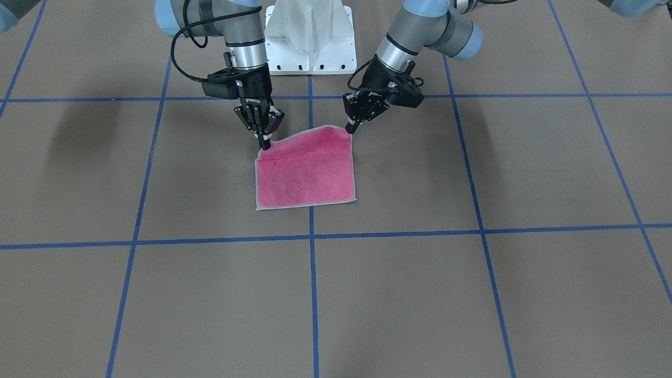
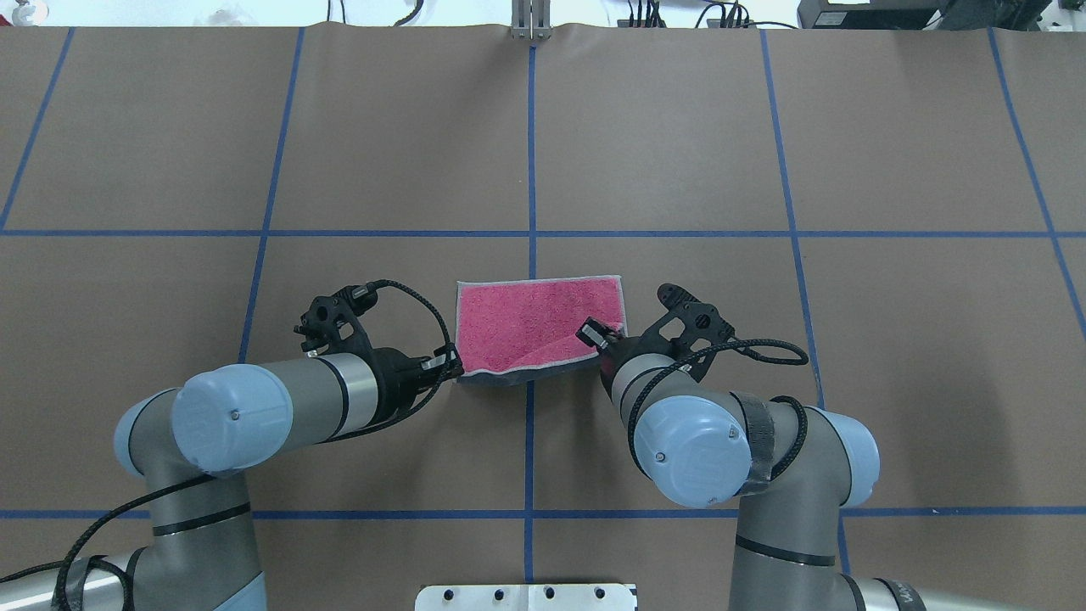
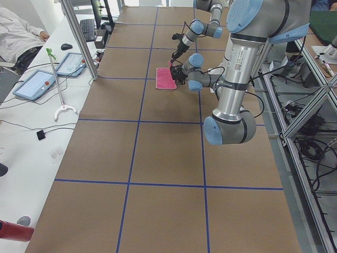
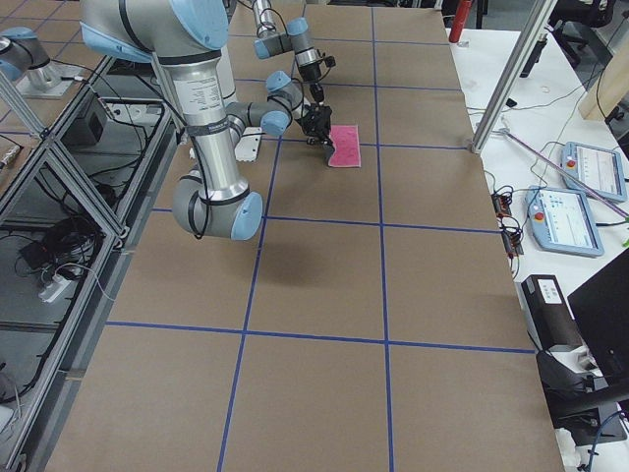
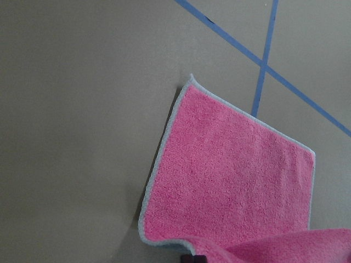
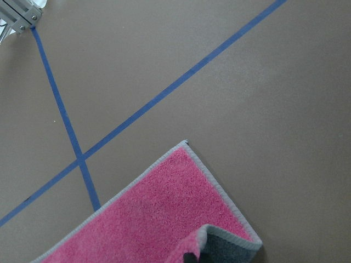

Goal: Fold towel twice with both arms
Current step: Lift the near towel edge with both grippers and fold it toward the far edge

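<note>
The towel point(image 1: 307, 170) lies pink face up on the counter point(image 1: 472, 294), just above the middle of the front-facing view. It covers part of the vertical blue tape line point(image 1: 313, 294) that runs down the centre.

The right end effector point(image 1: 264, 146) meets the towel's upper left corner in that view, and the left end effector point(image 1: 350, 127) meets its upper right corner. Each one's fingers are pressed together on the light grey hem, pinching the cloth. The edge between the two corners is raised off the counter and bows up a little in the middle. The lower edge lies flat.

In the overhead view the towel is at mid-frame with an end effector at each of its lower corners. A thin strip of its dark grey face shows under the lower edge.

At the bottom of the right wrist view, the gripped corner curls over and shows that grey face. At the bottom of the left wrist view, a pink fold rises toward the camera.

Counted, there is one towel. There are two arms, the left arm point(image 1: 420, 31) entering at the upper right of the front-facing view and the right arm point(image 1: 241, 31) at the upper left. There are two end effectors, both clamped on the towel. One white pedestal point(image 1: 310, 37) stands at top centre between the arms.
</note>
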Action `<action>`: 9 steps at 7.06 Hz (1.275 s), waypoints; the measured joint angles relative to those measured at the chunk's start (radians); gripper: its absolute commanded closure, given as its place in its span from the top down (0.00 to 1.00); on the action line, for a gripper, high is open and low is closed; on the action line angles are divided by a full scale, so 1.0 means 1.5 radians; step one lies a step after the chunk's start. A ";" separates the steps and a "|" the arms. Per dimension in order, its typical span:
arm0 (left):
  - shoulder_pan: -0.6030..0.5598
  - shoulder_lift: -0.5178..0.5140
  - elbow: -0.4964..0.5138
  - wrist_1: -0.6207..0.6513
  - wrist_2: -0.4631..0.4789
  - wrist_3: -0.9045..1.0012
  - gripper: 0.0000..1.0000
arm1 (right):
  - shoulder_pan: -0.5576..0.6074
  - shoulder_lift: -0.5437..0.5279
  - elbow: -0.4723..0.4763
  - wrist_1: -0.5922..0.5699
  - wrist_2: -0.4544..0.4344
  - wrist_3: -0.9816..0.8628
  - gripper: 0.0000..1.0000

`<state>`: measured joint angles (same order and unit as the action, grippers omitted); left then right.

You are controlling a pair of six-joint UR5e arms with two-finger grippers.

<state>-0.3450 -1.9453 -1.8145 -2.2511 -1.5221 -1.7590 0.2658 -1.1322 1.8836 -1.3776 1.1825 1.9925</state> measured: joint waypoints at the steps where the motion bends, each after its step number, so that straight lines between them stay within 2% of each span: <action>1: -0.012 -0.022 0.024 0.001 0.000 0.001 0.00 | 0.004 0.001 -0.001 0.000 0.000 -0.004 0.00; 6: -0.050 -0.047 0.065 0.001 -0.002 0.014 0.00 | 0.032 0.004 -0.025 0.000 0.003 -0.023 0.00; 9: -0.056 -0.063 0.081 0.002 -0.002 0.014 0.00 | 0.044 0.045 -0.079 0.000 0.003 -0.029 0.00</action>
<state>-0.4284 -2.0396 -1.6923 -2.2475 -1.5258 -1.7380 0.3325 -1.0644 1.7658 -1.3775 1.1873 1.9495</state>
